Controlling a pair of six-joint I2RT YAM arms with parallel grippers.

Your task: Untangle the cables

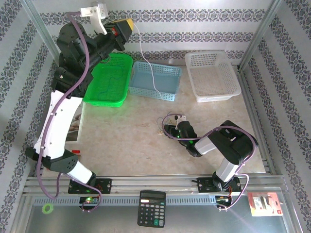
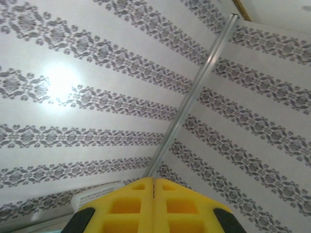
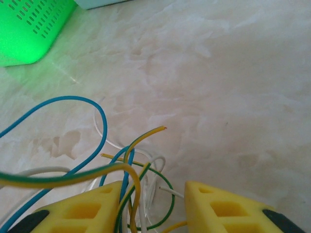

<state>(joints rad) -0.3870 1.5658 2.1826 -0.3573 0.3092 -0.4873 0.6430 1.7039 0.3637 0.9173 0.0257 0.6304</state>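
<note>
The cables lie as a small tangle in the middle of the table. In the right wrist view they are thin blue, green, yellow-green and white wires. My right gripper is low over this tangle, in the top view too. Its yellow jaws stand open, with several wires crossing the gap and the left finger. My left gripper is raised high at the back left, jaws pressed together. A long white cable hangs from it down to the blue basket.
Three baskets stand at the back: green, blue and white. A corner of the green basket is in the right wrist view. A calculator, a green ring and a red packet lie at the near rail.
</note>
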